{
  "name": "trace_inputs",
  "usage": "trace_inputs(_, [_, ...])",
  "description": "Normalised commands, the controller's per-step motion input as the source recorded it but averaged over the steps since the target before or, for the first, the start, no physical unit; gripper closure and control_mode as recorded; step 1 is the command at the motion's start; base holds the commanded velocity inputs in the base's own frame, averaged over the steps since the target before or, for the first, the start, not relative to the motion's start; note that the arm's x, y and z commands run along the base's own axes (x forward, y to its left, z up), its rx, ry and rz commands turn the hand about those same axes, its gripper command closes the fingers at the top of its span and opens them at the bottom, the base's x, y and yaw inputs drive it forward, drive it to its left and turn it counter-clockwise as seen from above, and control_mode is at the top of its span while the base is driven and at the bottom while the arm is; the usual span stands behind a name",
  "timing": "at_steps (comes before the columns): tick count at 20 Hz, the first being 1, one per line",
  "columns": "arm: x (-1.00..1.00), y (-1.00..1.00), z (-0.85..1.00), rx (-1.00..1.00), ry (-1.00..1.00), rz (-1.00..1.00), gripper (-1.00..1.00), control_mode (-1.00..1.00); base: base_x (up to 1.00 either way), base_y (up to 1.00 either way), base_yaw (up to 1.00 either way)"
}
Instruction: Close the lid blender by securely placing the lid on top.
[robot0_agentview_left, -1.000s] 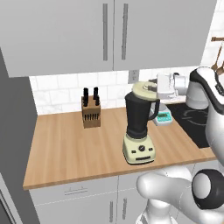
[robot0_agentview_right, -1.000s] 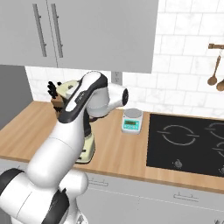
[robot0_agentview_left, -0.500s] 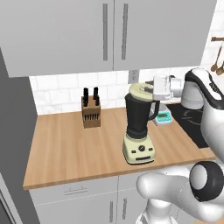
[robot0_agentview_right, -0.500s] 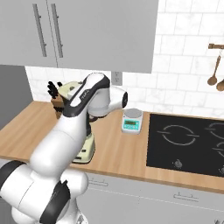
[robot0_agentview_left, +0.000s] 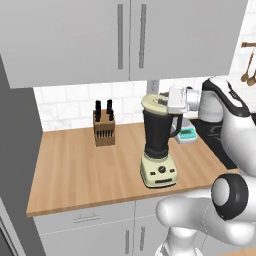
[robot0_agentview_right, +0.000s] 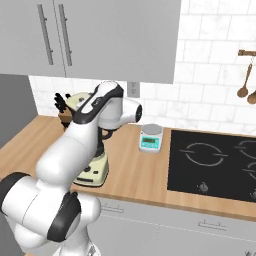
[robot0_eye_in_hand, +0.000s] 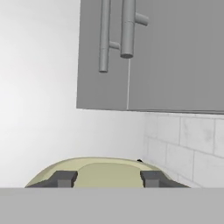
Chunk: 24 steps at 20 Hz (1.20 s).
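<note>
The blender (robot0_agentview_left: 159, 145) stands on the wooden counter (robot0_agentview_left: 75, 170), a black jar on a cream base (robot0_agentview_right: 95, 169). The pale yellow lid (robot0_agentview_left: 155, 102) lies over the jar's mouth, slightly tilted; I cannot tell whether it is fully seated. My gripper (robot0_agentview_left: 167, 103) reaches in level from the right and is shut on the lid. In the hand view the lid (robot0_eye_in_hand: 94, 171) curves between the two dark fingertips (robot0_eye_in_hand: 63, 178), with the gripper (robot0_eye_in_hand: 108, 178) pointing toward the wall cabinets. In the right base view my arm covers most of the jar, and the lid (robot0_agentview_right: 77, 102) peeks out behind it.
A wooden knife block (robot0_agentview_left: 104, 131) stands at the wall left of the blender. A white scale (robot0_agentview_right: 151, 138) sits right of it, beside the black cooktop (robot0_agentview_right: 215, 157). Grey wall cabinets (robot0_agentview_left: 130, 40) hang close above. Wooden spoons (robot0_agentview_right: 245, 85) hang on the right wall.
The gripper carried the lid a little to the left, from beside the jar's rim to over its mouth. In the last half second it has kept moving left.
</note>
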Motion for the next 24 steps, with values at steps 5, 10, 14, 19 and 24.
trace_inputs(5, [0.01,0.00,-0.08,0.00,0.00,0.00,1.00,-1.00,0.00,0.00,0.00])
trace_inputs(10, [0.00,0.00,0.00,0.00,0.00,0.00,1.00,-1.00,0.00,0.00,0.00])
trace_inputs(14, [0.00,0.00,-0.01,0.00,0.00,0.00,1.00,-1.00,0.00,0.00,0.00])
trace_inputs(19, [0.00,0.00,-0.08,0.00,0.00,0.00,1.00,-1.00,0.00,0.00,0.00])
trace_inputs(24, [0.00,0.00,-0.05,0.00,0.00,0.00,1.00,-1.00,0.00,0.00,0.00])
